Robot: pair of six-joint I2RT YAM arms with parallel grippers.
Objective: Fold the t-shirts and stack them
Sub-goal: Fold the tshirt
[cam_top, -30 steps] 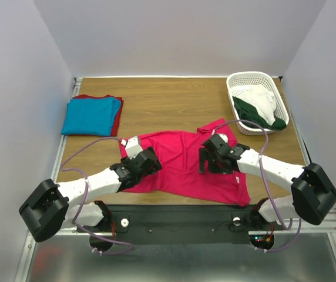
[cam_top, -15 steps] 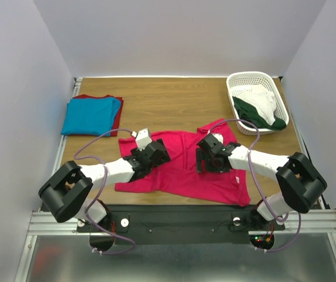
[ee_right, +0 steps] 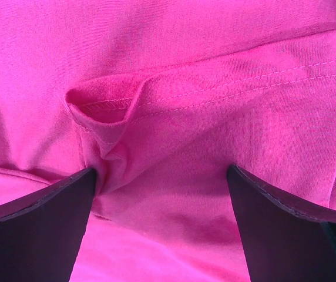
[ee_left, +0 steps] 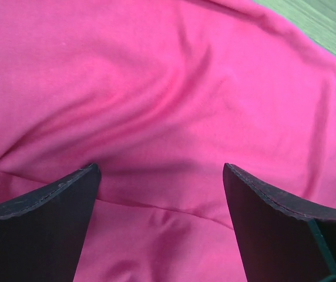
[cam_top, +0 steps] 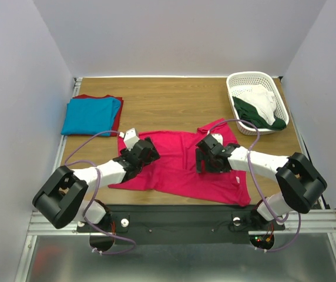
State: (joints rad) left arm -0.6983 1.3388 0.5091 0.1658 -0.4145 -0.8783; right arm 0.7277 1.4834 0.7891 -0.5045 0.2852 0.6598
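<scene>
**Both grippers repositioned over the pink shirt; no grasp yet**

The crimson-pink t-shirt (cam_top: 182, 170) lies spread out and unfolded at centre frame. The left gripper (cam_top: 143, 154) and right gripper (cam_top: 206, 160) sit close over it, fingers fully spread and holding nothing. Compared with one second earlier, the left gripper is slightly higher in frame, the right slightly further left, and the shirt's lower-left hem reaches further left. This fold appears not yet begun. The turquoise t-shirt (cam_top: 90, 116) lies folded on the dark red t-shirt (cam_top: 117, 122) at upper left.

Left hand (ee_left: 156, 176) spread wide above wrinkled crimson-pink t-shirt (ee_left: 174, 88); wood table (ee_left: 326, 20) at corner.
</scene>
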